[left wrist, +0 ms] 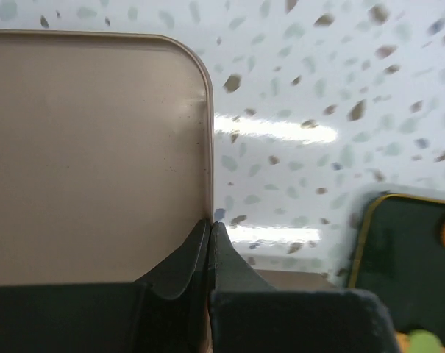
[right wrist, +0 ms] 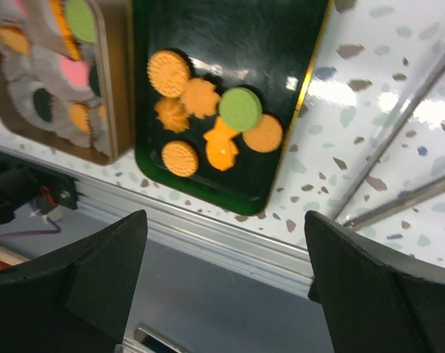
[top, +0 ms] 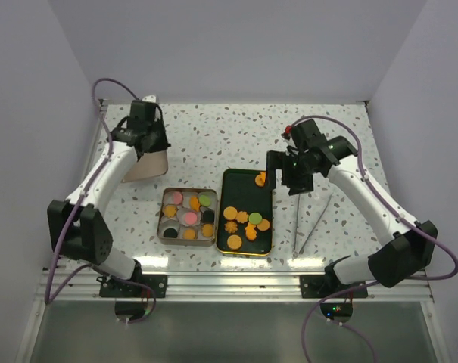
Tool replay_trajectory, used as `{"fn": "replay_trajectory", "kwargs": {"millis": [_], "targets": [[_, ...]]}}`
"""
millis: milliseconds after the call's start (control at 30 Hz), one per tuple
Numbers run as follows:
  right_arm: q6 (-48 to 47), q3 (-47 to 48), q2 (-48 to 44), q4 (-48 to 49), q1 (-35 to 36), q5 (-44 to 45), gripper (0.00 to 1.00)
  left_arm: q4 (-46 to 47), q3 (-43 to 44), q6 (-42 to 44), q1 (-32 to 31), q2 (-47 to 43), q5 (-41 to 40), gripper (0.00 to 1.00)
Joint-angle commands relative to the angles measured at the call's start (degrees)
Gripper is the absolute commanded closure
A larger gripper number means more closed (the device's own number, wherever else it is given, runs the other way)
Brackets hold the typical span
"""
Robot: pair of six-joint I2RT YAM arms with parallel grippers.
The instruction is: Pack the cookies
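Cookies (top: 229,212) fill tray (top: 238,181) and tin (top: 160,219); left claw (left wrist: 211,225) pinches, seemingly, the lid (left wrist: 97,147); right claw (right wrist: 222,224) gapes.

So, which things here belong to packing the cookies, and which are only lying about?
For the job: cookies, dark tray, tin, tin lid in the left gripper.
Lying about: metal tongs, right of the tray.

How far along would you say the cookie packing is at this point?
Done: the open metal tin has cookies in most paper cups. In hand: the left gripper pinches the beige tin lid. Left: several orange and green cookies lie on the dark green tray; the right gripper is open, empty.
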Motion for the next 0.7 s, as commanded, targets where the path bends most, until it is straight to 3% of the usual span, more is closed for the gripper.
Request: {"fn": "replay_trajectory", "kwargs": {"millis": [0, 133, 233, 267, 333, 367, 467, 533, 567, 667], "targets": [[0.35, 6.01, -0.84, 3.66, 0.21, -6.32, 0.09, 1.64, 2.56, -7.04, 0.63, -10.02, 7.59, 1.0], [5.87, 7.43, -3.12, 13.14, 0.21, -19.28, 0.05, 2.61, 1.76, -10.29, 1.68, -19.07, 14.81, 1.0], [15.96, 2.98, -3.39, 27.18, 0.21, -28.89, 0.04, 5.95, 0.8, -12.49, 2.73, -23.48, 27.01, 1.0], [23.3, 1.38, -3.3, 37.5, 0.21, -34.4, 0.04, 9.09, -0.6, -15.28, 3.0, -24.53, 34.44, 1.0], [30.11, -3.17, -3.21, 48.09, 0.3, -37.51, 0.03, 13.84, -2.45, -21.94, 3.35, -27.96, 40.73, 1.0], [36.15, -4.6, -3.04, 58.68, 0.21, -40.23, 0.02, 20.48, -4.98, -24.77, 3.35, -29.28, 46.41, 1.0], [42.17, -4.97, 0.55, 70.78, 0.13, -46.9, 0.02, 33.75, -7.98, -37.16, 4.23, -32.89, 54.96, 1.0], [45.94, -4.52, 3.36, 78.16, 0.04, -49.12, 0.01, 43.01, -9.31, -48.28, 4.41, -33.86, 57.45, 1.0], [51.27, -4.7, 4.33, 88.13, -0.14, -50.0, 0.01, 50.79, -10.19, -51.92, 4.41, -33.95, 58.15, 1.0], [62.35, -4.53, 10.2, 105.9, -0.93, -51.59, 0.02, 62.08, -10.81, -62.64, 4.41, -33.95, 57.82, 1.0]]}}
